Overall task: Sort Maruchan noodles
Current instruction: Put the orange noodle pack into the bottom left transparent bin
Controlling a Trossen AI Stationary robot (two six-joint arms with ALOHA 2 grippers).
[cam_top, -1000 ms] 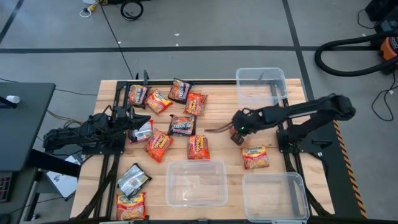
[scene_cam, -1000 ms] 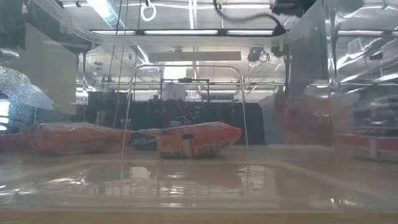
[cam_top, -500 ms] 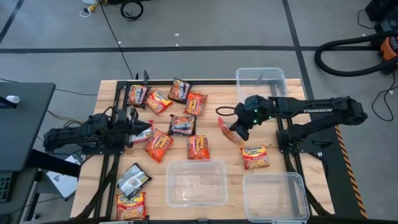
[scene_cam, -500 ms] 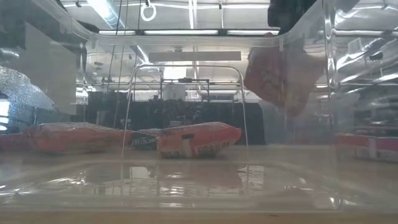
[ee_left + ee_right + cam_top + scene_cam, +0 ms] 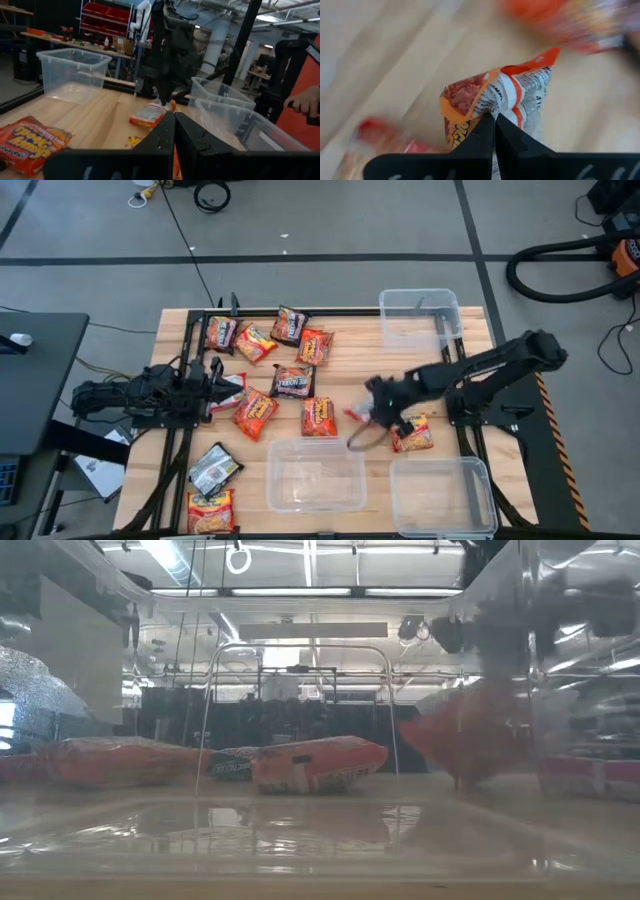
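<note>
Wooden table (image 5: 360,350), three clear bins (image 5: 315,475) around right half, noodle packets (image 5: 275,375) scattered centre-left, right tool (image 5: 372,420) clamped on orange packet (image 5: 497,102) just above table near front-centre bin, left tool (image 5: 212,372) closed, empty, resting at left edge.

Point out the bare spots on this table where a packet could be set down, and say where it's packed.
Bare wood lies between the far clear bin and the middle packet cluster, and along the table's far right edge by that bin. The near middle bin is empty. The left half is crowded with packets around the left gripper; the right gripper holds an orange packet.
</note>
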